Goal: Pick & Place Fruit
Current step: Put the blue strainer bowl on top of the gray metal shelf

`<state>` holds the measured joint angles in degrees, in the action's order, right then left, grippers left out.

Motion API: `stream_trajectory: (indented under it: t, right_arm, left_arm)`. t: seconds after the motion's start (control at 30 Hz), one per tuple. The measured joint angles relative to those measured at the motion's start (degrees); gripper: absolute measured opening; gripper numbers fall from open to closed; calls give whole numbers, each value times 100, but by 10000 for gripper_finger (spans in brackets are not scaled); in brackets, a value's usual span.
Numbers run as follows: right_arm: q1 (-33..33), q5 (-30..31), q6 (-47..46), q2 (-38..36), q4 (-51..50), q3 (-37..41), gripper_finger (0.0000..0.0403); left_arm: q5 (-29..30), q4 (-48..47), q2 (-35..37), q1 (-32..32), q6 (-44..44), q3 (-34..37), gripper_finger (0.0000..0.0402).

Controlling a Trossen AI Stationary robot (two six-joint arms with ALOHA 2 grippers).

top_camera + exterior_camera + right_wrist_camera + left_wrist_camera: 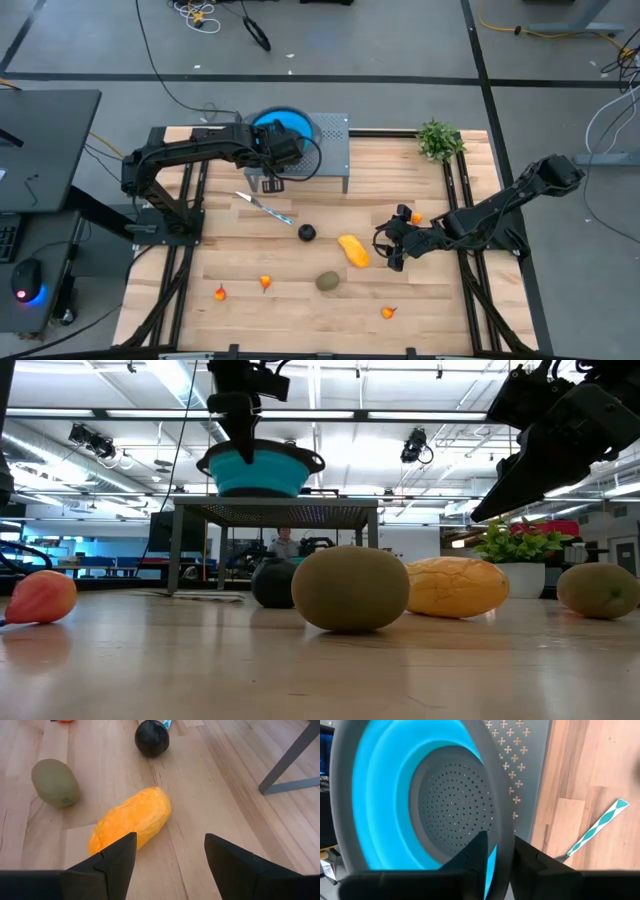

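The yellow oblong fruit (352, 250) (132, 817) lies on its side on the table. My right gripper (390, 247) (170, 845) is open and hovers above the table just right of it (540, 450). The dark ball (307, 233) (151, 737) and one olive oval (328, 282) (55, 782) rest on the wood nearby. A second olive oval (598, 588) shows only in the low view. Tiny orange pieces (220, 293) (265, 282) (388, 312) lie scattered. My left gripper (272, 148) (501, 847) is at the blue colander (290, 128) on the grey stand. My left gripper is shut on the colander's grey rim (504, 832), with one finger (477, 852) inside the bowl and the other (530, 857) outside. It comes down on the rim from above (240, 420). The colander sits upright on the stand's top (275, 510).
A grey perforated stand (330, 135) with legs stands at the table's far side. A blue-handled knife (265, 208) (600, 827) lies in front of it. A green plant (438, 140) sits at the far right corner. Another orange piece (416, 217) lies by my right arm.
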<state>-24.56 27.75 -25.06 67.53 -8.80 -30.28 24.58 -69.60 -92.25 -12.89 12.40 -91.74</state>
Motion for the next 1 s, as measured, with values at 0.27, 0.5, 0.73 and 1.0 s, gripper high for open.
stream_trajectory:
  t: [0.27,0.5,0.73,1.0]
  right_arm:
    - [-1,-24,0,0,-2,0,245]
    - [-2,-99,2,0,0,0,245]
    - [-2,-96,0,0,0,0,245]
    - [0,-92,1,-1,1,0,245]
  left_arm:
    - [2,-109,0,112,-377,0,130]
    - [12,-505,0,134,-730,2,190]
    - [451,-501,0,264,-723,-8,216]
    - [651,-533,2,562,-767,-682,217]
